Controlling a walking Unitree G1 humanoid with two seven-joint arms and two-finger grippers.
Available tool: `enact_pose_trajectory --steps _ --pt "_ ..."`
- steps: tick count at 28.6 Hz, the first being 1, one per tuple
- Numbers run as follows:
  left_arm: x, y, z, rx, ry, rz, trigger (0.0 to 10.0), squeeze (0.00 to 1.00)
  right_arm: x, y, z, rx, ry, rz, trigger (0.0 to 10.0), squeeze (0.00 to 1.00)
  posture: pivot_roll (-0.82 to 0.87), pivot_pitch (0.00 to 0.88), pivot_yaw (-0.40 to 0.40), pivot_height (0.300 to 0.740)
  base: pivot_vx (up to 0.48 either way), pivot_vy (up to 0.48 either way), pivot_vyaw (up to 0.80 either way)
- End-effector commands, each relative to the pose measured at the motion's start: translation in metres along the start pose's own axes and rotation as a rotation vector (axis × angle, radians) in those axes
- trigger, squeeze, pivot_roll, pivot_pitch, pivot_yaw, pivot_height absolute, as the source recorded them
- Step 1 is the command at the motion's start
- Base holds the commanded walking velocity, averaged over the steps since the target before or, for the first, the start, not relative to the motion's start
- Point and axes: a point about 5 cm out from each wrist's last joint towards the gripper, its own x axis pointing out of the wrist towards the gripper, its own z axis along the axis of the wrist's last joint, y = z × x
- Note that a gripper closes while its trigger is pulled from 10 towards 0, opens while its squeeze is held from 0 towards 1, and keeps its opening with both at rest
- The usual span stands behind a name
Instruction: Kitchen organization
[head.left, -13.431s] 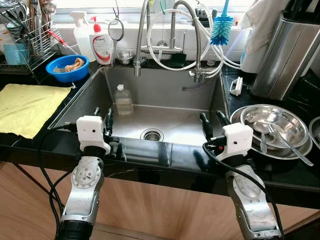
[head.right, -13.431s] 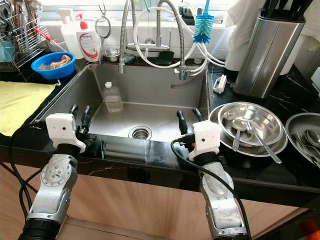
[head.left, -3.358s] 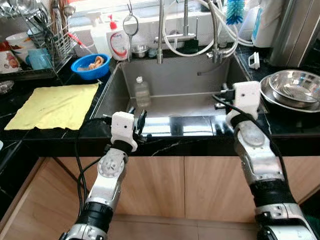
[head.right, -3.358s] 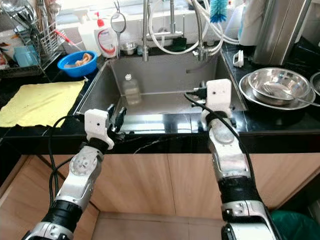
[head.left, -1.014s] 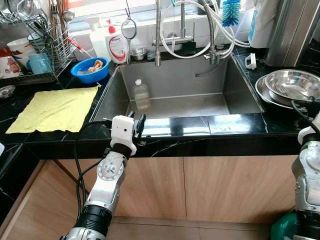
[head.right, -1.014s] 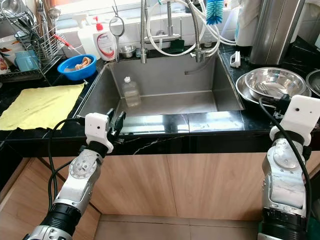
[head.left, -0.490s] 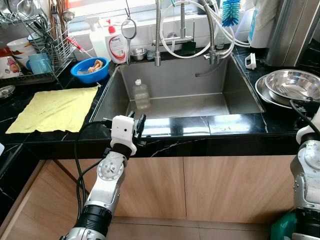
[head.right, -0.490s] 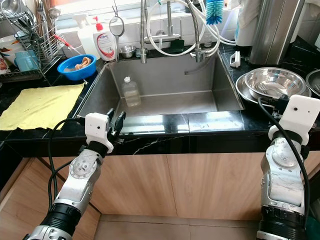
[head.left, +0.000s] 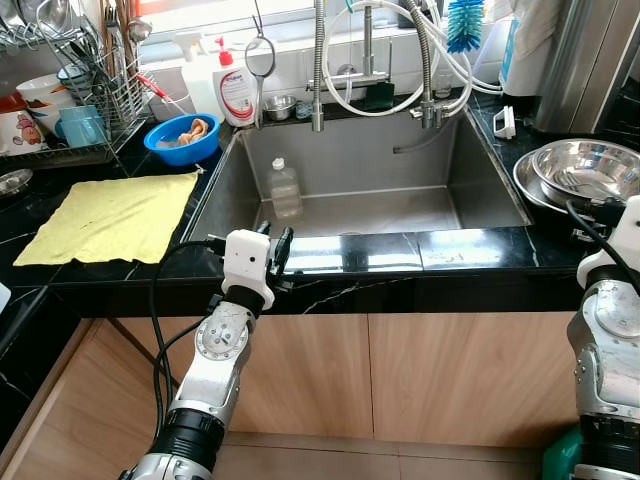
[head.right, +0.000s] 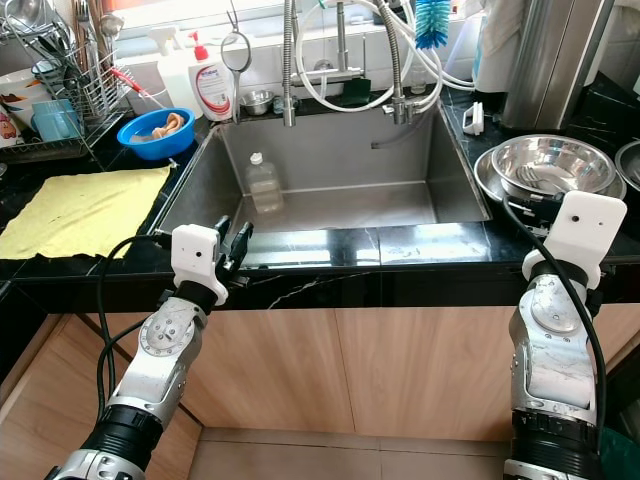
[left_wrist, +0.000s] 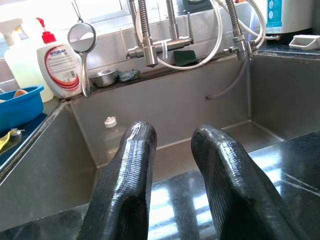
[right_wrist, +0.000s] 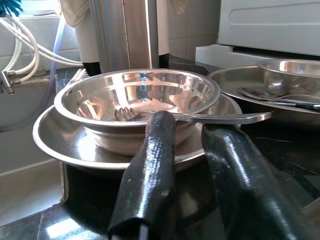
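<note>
- My left gripper (head.left: 272, 243) sits at the front edge of the black counter (head.left: 400, 250), just in front of the sink (head.left: 350, 185). Its two black fingers (left_wrist: 131, 165) stand parted with a clear gap and hold nothing.
- Straight ahead of that pincer, down in the sink basin near the left wall, a small clear bottle (head.left: 285, 188) with a white cap stands upright. It is well apart from the fingertips.
- Beyond the bottle, on the ledge behind the sink, I see a white soap bottle (head.left: 233, 90) with a red pump, a round strainer (left_wrist: 81, 38) hanging beside it and a small metal cup (left_wrist: 104, 77).
- To the left of the pincer a yellow cloth (head.left: 105, 215) lies flat on the counter. Past it are a blue bowl (head.left: 181, 138) and a wire dish rack (head.left: 75, 90).
- My right gripper (right_wrist: 192, 150) is at the counter's right end, pointing at the stacked steel dishes. Its fingers are spread apart, grasping nothing.
- Just beyond those fingertips a steel bowl (right_wrist: 137, 102) rests inside a wider steel pan (right_wrist: 65, 145). A fork (right_wrist: 125, 114) lies in the bowl, and a flat steel handle (right_wrist: 225, 118) reaches out over its rim toward the fingers; I cannot tell whether it touches them.
- To the right of that stack, another steel dish (right_wrist: 280, 85) holds more cutlery.
- Behind the bowl stands a tall steel canister (right_wrist: 127, 35).
</note>
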Motion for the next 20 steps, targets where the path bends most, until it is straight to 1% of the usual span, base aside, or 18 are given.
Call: enact_pose_trajectory --steps 1,2,6,7,8,20 --pt "0.0019 0.0045 0.0073 0.030 -0.022 -0.004 10.0 0.00 -0.0009 0.0045 0.0025 0.012 -0.008 0.008 0.6 0.00 -0.21 0.000 0.173 0.740 0.000 0.000 0.00" --pt "0.0018 0.0045 0.0069 0.030 -0.020 -0.004 10.0 0.00 -0.0010 0.0031 0.0022 0.009 -0.008 -0.002 10.0 0.00 -0.21 0.000 0.175 0.740 0.000 0.000 0.00" --pt "0.0014 0.0034 0.0061 0.028 -0.016 -0.011 10.0 0.00 -0.0009 0.0007 0.0019 0.005 -0.007 -0.013 10.0 0.00 -0.21 0.000 0.175 0.740 0.000 0.000 0.00" --pt "0.0013 0.0032 0.0060 0.028 -0.016 -0.012 10.0 0.00 -0.0008 0.0006 0.0020 0.006 -0.008 -0.015 10.0 0.49 -0.21 0.000 0.175 0.740 0.000 0.000 0.00" --pt "0.0012 0.0028 0.0059 0.028 -0.016 -0.013 10.0 0.00 -0.0008 0.0006 0.0026 0.015 -0.012 -0.015 10.0 1.00 -0.21 0.000 0.176 0.740 0.000 0.000 0.00" --pt "0.0018 0.0025 0.0061 0.028 -0.019 -0.014 10.0 0.00 0.0027 0.0043 0.0072 0.020 -0.029 -0.011 10.0 1.00 -0.21 0.000 0.173 0.740 0.000 0.000 0.00"
